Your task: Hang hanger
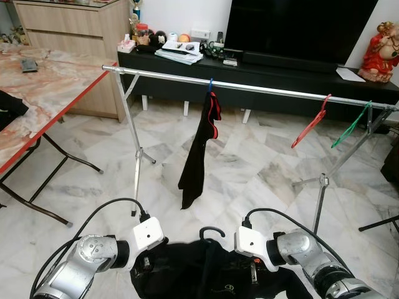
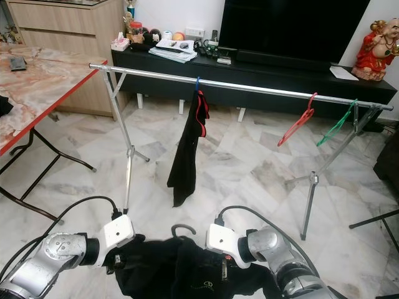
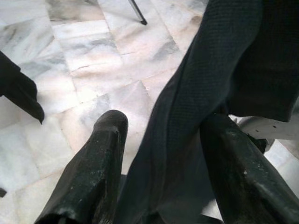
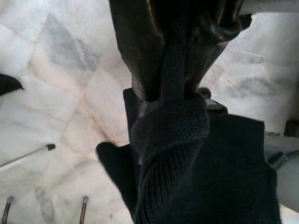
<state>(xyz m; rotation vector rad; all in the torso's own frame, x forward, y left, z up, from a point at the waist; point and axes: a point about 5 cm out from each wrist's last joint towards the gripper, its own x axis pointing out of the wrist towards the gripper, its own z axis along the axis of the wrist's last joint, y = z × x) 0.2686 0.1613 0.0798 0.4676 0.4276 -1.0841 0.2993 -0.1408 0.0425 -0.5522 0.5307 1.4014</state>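
Marble floor (image 1: 249, 168), rail (image 1: 262, 87) across it. Below the rail, left hand (image 3: 163, 154) spread wide, black garment (image 1: 206, 268) draped between its fingers; hanger (image 1: 212, 233) hook poking from the garment; right hand (image 4: 180, 70) pinched tight on its knit.

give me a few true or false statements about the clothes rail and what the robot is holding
1. A black garment hangs from the rail. True.
2. The red hanger and green hanger each carry a shirt. False: both are bare.
3. The right hand is shut on black cloth. True.
4. The hook of the held hanger is already over the rail. False: it sits low between the two hands, well short of the rail.
5. The left hand is shut tight on the cloth. False: its fingers stand apart with cloth running between them.
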